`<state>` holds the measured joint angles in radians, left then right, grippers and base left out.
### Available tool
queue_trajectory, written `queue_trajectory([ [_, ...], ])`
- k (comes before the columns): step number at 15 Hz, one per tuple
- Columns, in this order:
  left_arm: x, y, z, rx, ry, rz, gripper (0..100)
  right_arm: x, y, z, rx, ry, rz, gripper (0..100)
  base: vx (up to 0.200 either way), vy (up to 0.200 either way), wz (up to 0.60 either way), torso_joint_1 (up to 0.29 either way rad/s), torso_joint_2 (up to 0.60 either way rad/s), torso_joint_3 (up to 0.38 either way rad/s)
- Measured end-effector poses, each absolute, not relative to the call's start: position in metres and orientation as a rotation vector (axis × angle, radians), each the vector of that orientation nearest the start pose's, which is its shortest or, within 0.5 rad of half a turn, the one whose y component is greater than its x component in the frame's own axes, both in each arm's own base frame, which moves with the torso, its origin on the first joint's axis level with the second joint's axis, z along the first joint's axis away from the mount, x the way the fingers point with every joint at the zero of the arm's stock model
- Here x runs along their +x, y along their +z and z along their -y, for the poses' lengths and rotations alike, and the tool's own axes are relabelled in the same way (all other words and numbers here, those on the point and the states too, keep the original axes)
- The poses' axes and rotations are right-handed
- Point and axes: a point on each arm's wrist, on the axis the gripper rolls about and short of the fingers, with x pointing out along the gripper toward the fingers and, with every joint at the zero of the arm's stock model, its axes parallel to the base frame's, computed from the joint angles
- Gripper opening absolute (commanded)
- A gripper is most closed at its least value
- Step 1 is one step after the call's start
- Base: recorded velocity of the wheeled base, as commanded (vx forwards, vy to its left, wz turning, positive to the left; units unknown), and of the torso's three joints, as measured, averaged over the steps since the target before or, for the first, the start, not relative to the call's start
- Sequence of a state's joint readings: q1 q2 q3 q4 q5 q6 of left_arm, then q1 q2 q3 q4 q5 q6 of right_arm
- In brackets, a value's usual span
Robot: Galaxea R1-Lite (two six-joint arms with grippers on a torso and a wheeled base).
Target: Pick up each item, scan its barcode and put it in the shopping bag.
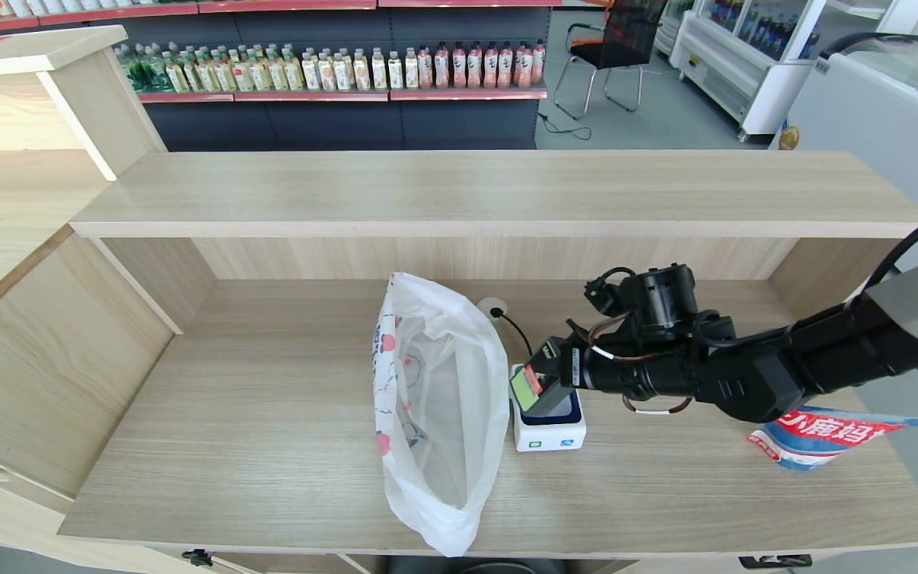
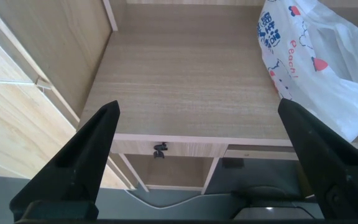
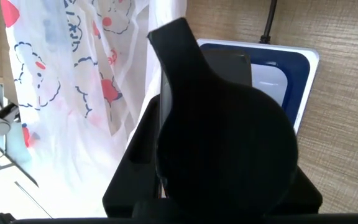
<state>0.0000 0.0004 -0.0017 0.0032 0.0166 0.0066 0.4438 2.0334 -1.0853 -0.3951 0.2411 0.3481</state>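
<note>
The white shopping bag point(image 1: 439, 414) with a cartoon print stands open in the middle of the counter. Just to its right lies the white and blue barcode scanner point(image 1: 551, 432). My right gripper point(image 1: 543, 383) is shut on a small green and red box point(image 1: 527, 389), held right over the scanner and beside the bag's mouth. In the right wrist view the dark gripper point(image 3: 222, 143) covers most of the scanner point(image 3: 294, 74), with the bag point(image 3: 73, 93) alongside. My left gripper point(image 2: 197, 162) is open and holds nothing, at the counter's front edge, apart from the bag point(image 2: 316, 68).
A red, white and blue snack bag point(image 1: 817, 437) lies at the counter's right end, under my right arm. A black cable point(image 1: 516, 328) runs from the scanner to a white round grommet in the counter top. A raised shelf point(image 1: 499, 191) spans the back, and a wooden side wall point(image 1: 52, 351) closes the left.
</note>
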Motion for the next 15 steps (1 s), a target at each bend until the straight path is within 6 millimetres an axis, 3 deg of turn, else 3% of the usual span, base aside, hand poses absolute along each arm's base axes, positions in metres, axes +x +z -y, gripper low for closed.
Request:
queue_trajectory([
  [4, -0.023, 0.076, 0.0, 0.006, 0.017, -0.002, 100, 0.344, 0.121, -0.17, 0.27, 0.566, -0.657, 0, 0.0, 0.0, 0.0, 0.0, 0.0, 0.0],
  [7, -0.023, 0.076, 0.0, 0.006, 0.017, -0.002, 100, 0.337, 0.154, -0.164, 0.266, 0.584, -0.569, 0, 0.0, 0.0, 0.0, 0.0, 0.0, 0.0],
  [10, -0.023, 0.076, 0.0, 0.006, 0.017, -0.002, 100, 0.308, 0.2, -0.144, 0.079, 0.62, -0.465, 0, 0.0, 0.0, 0.0, 0.0, 0.0, 0.0],
  [12, -0.023, 0.076, 0.0, 0.006, 0.016, -0.002, 100, 0.283, 0.219, -0.127, -0.076, 0.605, -0.415, 0, 0.0, 0.2, 0.0, -0.005, 0.0, 0.002],
  [15, -0.023, 0.075, 0.0, 0.003, 0.016, -0.002, 100, 0.267, 0.234, -0.119, -0.006, 0.602, -0.383, 0, 0.0, 0.2, 0.0, -0.001, -0.01, 0.004],
])
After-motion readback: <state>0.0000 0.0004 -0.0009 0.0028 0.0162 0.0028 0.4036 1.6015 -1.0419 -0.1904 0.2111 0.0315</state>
